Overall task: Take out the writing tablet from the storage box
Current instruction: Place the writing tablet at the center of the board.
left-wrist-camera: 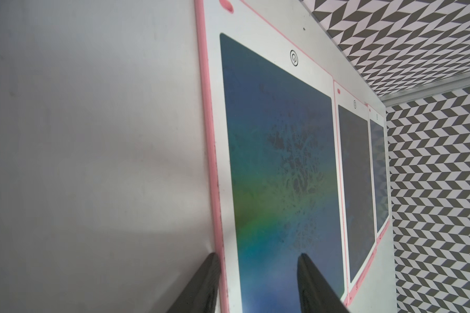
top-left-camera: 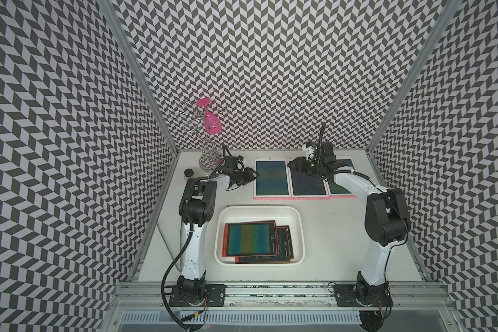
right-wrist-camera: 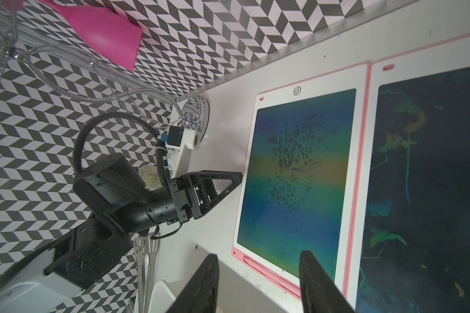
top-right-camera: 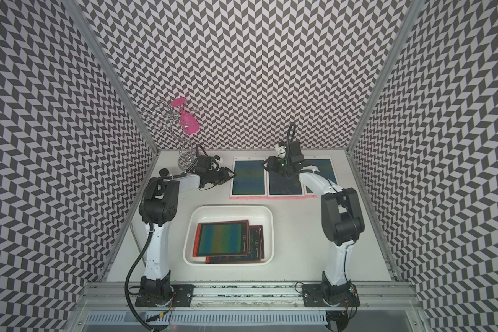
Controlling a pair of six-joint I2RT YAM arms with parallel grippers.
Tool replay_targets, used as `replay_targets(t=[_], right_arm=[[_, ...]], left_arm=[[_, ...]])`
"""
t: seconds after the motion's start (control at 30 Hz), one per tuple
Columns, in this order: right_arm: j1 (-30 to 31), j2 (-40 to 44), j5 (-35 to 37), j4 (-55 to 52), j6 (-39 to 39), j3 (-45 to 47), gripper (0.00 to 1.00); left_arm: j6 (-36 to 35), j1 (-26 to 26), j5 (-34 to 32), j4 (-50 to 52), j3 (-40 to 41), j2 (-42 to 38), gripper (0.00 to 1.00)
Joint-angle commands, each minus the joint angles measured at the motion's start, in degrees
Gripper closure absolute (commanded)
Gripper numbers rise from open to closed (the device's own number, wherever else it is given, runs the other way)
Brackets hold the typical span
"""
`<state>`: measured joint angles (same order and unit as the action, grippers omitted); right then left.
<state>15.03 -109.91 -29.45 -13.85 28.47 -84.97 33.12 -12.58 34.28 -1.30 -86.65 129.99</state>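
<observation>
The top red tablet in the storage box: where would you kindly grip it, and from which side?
Probably the far edge of the top tablet, from above: it lies flat over the lower tablet, and the storage box shows bare floor there.

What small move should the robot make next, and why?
Probably draw the left gripper back toward the storage box: it and the right gripper are open and empty by the pink tablets, while two red tablets lie stacked inside.

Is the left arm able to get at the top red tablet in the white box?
Probably yes: the top red tablet lies uncovered in the open storage box, nothing over it, beside the left arm.
</observation>
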Motion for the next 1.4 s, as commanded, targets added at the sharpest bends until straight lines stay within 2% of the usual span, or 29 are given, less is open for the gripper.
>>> replay_targets(t=[0.0,0.37,0.6,0.8,1.03,1.2,1.37], right_arm=[[-0.86,2.96,-0.99,2.68,0.15,1.45,0.52],[-2.93,5.34,-1.01,2.73,-1.41,6.19,0.52],[-4.13,8.38,-0.61,1.22,-3.31,8.31,0.52],[-4.04,12.25,-0.58,-1.76,-5.05,11.44,0.52],[-2.06,22.34,0.90,-4.48,-7.61,22.00,0.52],[1.91,29.29,1.81,-4.71,-7.30,29.28,0.51],[8.43,32.80,3.50,-4.88,-5.51,33.52,0.51]], left_arm=[[0.54,-1.18,0.70,1.72,1.44,2.06,0.51],[0.10,-0.57,-0.53,2.18,2.52,0.49,0.51],[-0.77,2.77,-2.35,1.23,7.42,-6.15,0.50],[-0.88,5.37,-5.26,0.61,13.98,-15.60,0.48],[-0.35,4.60,-9.71,4.37,22.58,-30.11,0.49],[0.47,3.06,-12.35,8.77,31.25,-41.66,0.50],[1.48,2.47,-14.33,13.08,41.13,-53.78,0.49]])
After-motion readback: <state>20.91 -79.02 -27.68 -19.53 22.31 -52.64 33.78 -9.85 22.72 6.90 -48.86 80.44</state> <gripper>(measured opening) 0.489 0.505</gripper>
